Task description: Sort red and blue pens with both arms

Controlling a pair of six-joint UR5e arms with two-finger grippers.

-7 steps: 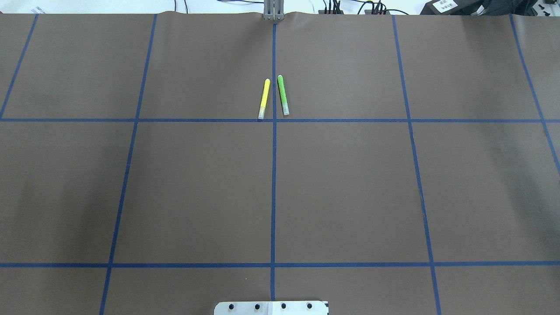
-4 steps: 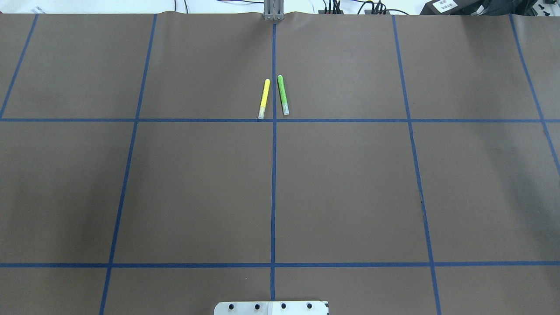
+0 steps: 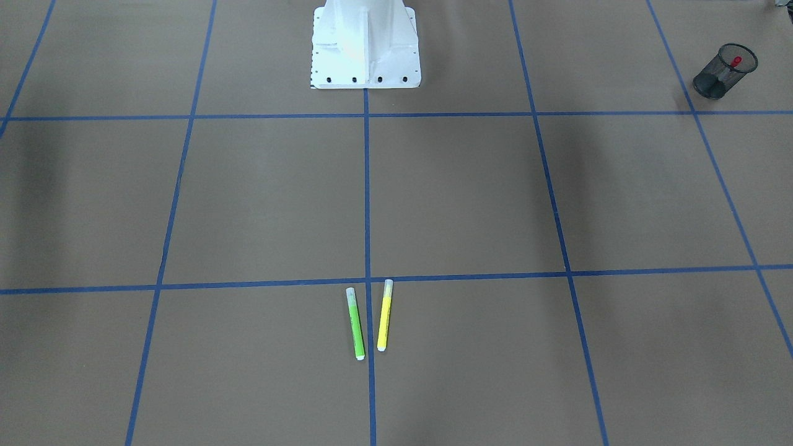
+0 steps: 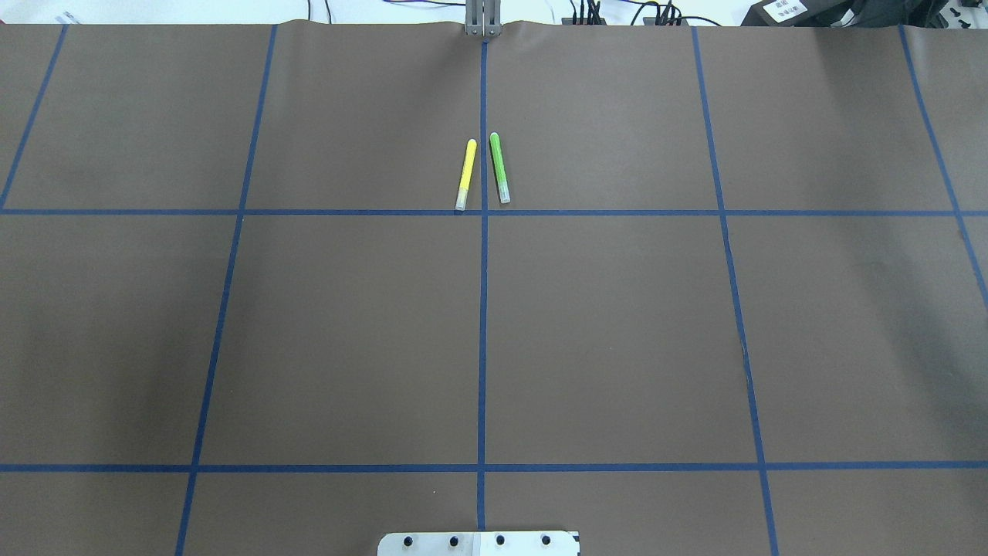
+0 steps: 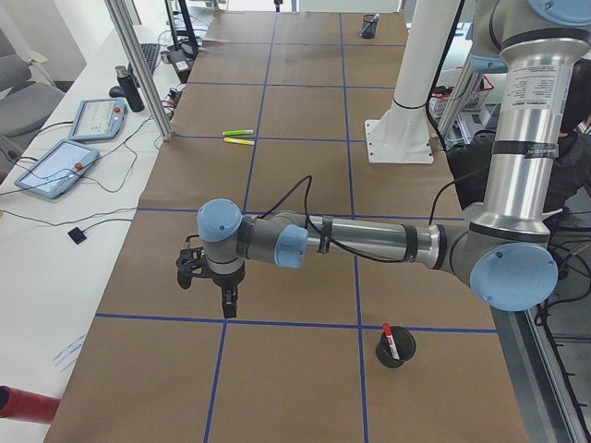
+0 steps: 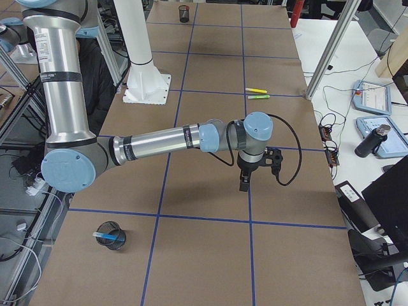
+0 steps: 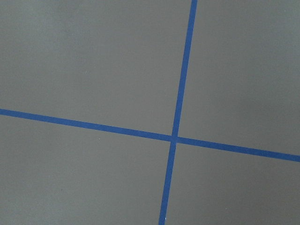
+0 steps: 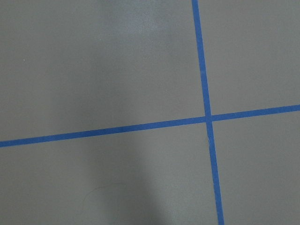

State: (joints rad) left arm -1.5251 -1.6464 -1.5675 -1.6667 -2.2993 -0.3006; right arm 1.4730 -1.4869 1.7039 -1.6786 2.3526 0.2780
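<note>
The red pen [image 3: 735, 61] stands in a black mesh cup [image 3: 712, 83] at the table corner on my left side; the exterior left view shows the same red pen [image 5: 390, 340] and cup [image 5: 399, 353]. The blue pen [image 6: 107, 236] lies in another mesh cup [image 6: 118, 241] on my right side. My left gripper [image 5: 228, 305] hangs over bare brown paper, well away from its cup. My right gripper [image 6: 243, 183] likewise points down over bare paper. Whether either gripper is open or shut I cannot tell. Both wrist views show only paper and blue tape lines.
A green marker [image 4: 499, 167] and a yellow marker [image 4: 465, 174] lie side by side at the table's far middle. The white robot base [image 3: 365, 43] stands at the near middle edge. Tablets [image 5: 55, 166] and cables lie on the bench beyond the far edge.
</note>
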